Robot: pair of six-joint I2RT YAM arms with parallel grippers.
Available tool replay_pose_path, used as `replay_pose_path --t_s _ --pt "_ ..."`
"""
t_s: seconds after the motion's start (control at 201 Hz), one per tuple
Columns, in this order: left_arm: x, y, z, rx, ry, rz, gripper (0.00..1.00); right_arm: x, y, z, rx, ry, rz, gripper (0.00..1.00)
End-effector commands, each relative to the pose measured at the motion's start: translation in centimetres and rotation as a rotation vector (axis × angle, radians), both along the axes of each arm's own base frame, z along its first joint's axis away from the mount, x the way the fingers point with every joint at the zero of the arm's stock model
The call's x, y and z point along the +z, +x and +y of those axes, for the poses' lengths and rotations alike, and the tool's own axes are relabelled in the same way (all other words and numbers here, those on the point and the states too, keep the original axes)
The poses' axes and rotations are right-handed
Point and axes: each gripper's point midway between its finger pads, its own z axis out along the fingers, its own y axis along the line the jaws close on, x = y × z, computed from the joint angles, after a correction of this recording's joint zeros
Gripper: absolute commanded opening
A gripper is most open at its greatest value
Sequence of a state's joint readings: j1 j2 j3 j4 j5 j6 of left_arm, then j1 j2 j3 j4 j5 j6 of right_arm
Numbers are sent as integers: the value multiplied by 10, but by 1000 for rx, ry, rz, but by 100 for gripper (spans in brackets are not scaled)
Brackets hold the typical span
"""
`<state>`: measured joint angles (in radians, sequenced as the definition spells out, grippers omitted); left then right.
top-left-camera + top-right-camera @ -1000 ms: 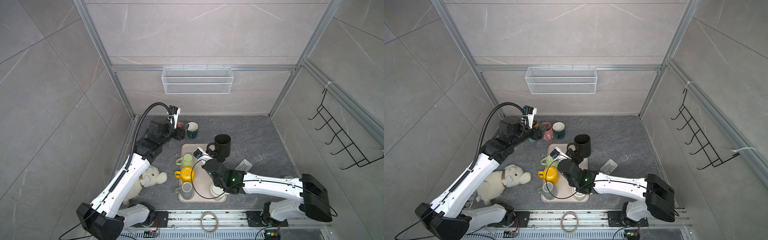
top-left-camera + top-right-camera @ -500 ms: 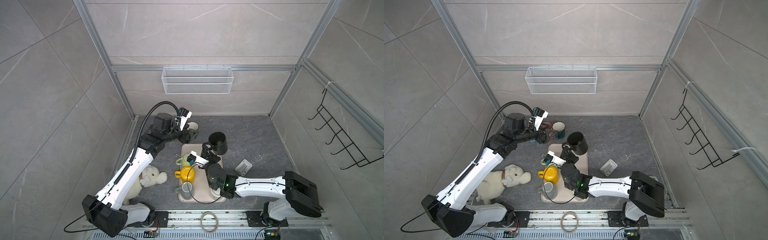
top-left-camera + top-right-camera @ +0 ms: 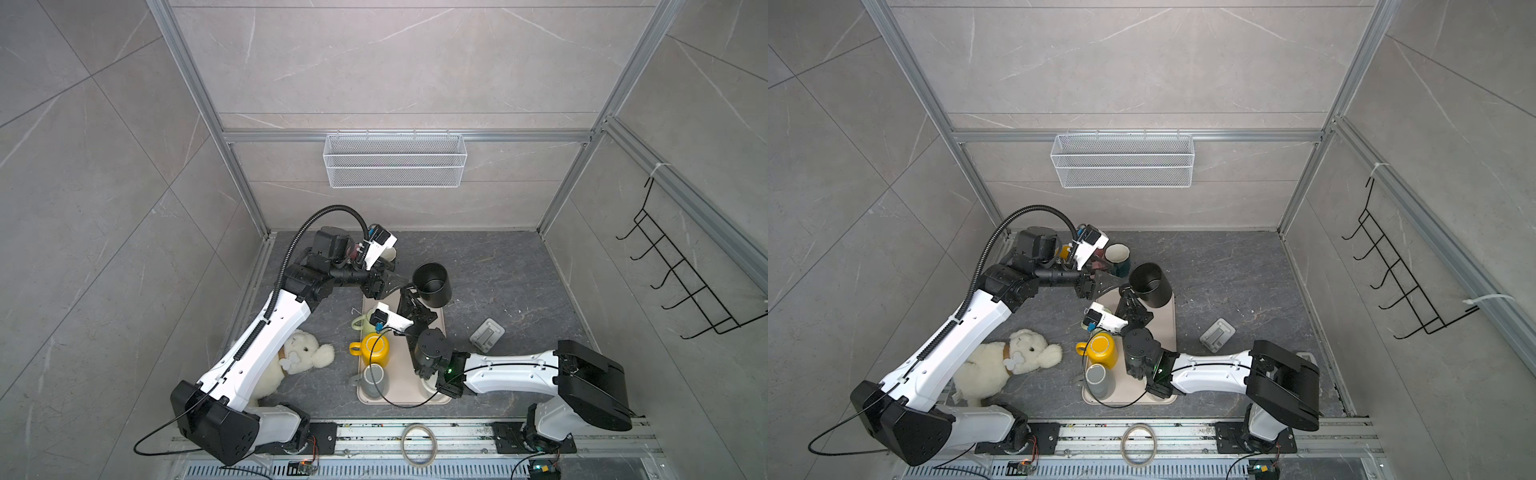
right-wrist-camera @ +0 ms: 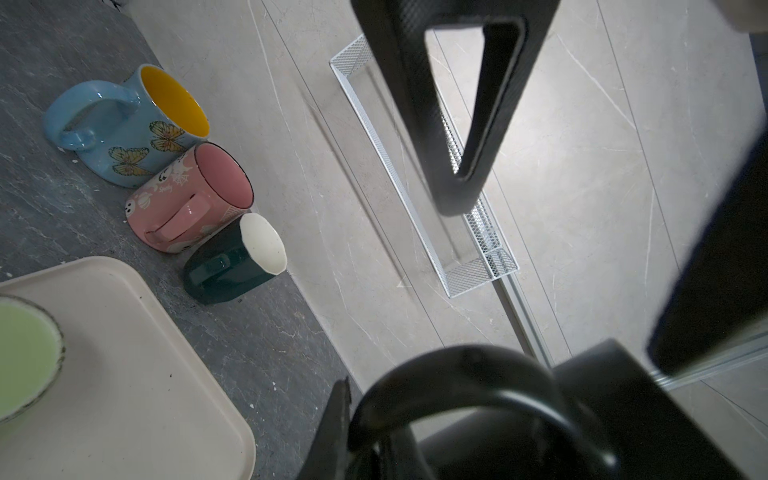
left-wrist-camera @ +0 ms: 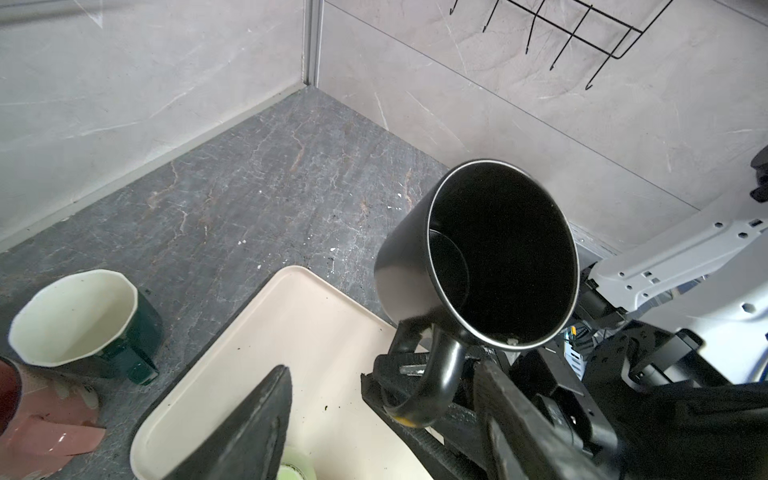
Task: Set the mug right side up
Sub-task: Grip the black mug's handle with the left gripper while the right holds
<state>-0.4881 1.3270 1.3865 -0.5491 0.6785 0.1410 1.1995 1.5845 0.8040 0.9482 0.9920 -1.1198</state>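
Two grippers meet at one black mug (image 3: 432, 284), which hangs off the surface over the far right corner of the beige tray (image 3: 441, 332). The right gripper (image 3: 410, 296) has its jaws clamped on the mug's handle (image 5: 432, 374), which sticks out toward the left and near side. The mug is close to upright but leaning. Its long axis tips so the mouth faces up and toward the left arm (the left wrist view looks straight into its dark interior (image 5: 503, 257)), and its base points down and to the right.

The left gripper (image 3: 392, 286) reaches in from the left with its jaws apart. In the left wrist view its fingers (image 5: 257, 419) stand on either side of the handle, and no contact shows.

Room is tight on the left and near sides. A green mug (image 3: 362, 326), a yellow mug (image 3: 374, 351) and a grey mug (image 3: 372, 378) fill the tray's left column, and the right arm lies across its near right part. Just beyond the tray's far left corner, a dark green mug (image 4: 232, 259), a pink mug (image 4: 189, 199) and a blue butterfly mug (image 4: 124, 129) stand in a row. A plush toy (image 3: 301, 359) lies on the floor under the left arm.

Bare grey floor (image 3: 498, 266) stretches far and right of the black mug as far as the walls. A small grey object (image 3: 487, 334) lies on it, to the right of the tray, and another pale one farther right, partly behind the right arm.
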Motion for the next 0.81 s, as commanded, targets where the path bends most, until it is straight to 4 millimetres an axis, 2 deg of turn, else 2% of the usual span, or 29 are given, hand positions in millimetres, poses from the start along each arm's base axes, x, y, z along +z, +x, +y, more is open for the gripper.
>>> replay_pose_path --t_s 0.0,0.528,0.801 --pt "12 -13 -3 -78 -19 -15 71 30 -2 4 19 89 -54 0" --pt "-1 -29 -7 -176 -16 56 70 37 -3 10 54 125 -57 0" --pt "-7 -27 -10 -185 -8 80 68 38 -5 11 85 140 -28 0"
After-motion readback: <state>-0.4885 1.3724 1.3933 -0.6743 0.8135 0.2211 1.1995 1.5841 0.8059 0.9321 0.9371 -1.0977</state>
